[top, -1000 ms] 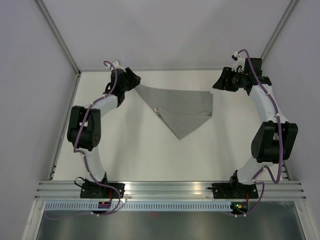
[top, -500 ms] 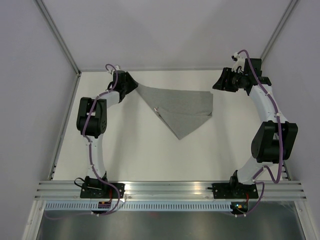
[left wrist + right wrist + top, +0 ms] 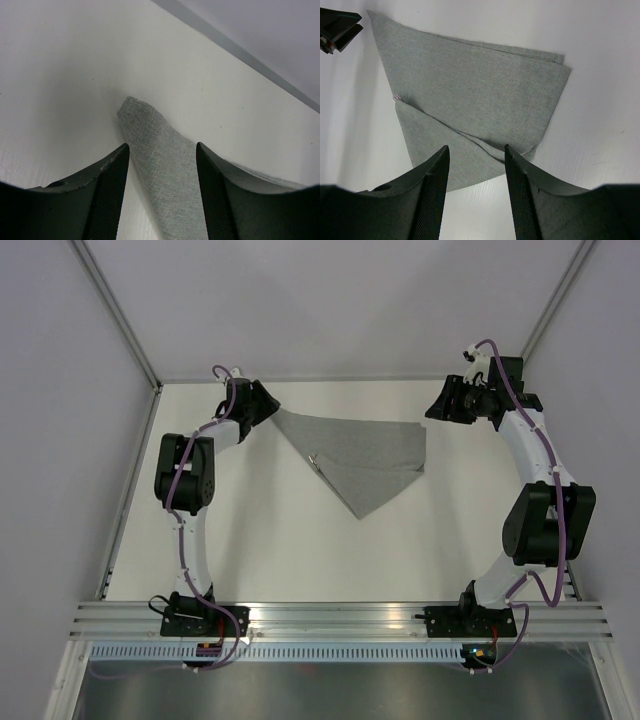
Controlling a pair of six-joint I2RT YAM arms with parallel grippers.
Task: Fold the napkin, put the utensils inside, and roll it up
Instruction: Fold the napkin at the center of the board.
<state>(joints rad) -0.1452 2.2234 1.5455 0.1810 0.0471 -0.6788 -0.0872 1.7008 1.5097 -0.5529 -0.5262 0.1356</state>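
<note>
Leftmost, the left end effector (image 3: 268, 407) sits low at the far left corner of the napkin (image 3: 365, 455). Its wrist view shows the fingers (image 3: 107, 190) spread, with the pointed grey corner lying flat on the white surface (image 3: 270, 540) between them and not pinched. That straddling position suits a grab of this corner, probably to start the roll from the left.

Toward the middle, the napkin lies folded, a triangular flap laid over a lower layer, its point aimed at the near edge. At the left end of the flap's fold line a tiny pinkish, silvery bit peeks out, most likely the fork (image 3: 314, 460), tucked inside the fold so that the cloth keeps it in place. Folding and loading look done; rolling seems to be what remains.

On the right, the right end effector (image 3: 435, 410) hangs above the surface just beyond the napkin's far right corner, jaws apart and holding nothing. It appears parked clear of the cloth.
</note>
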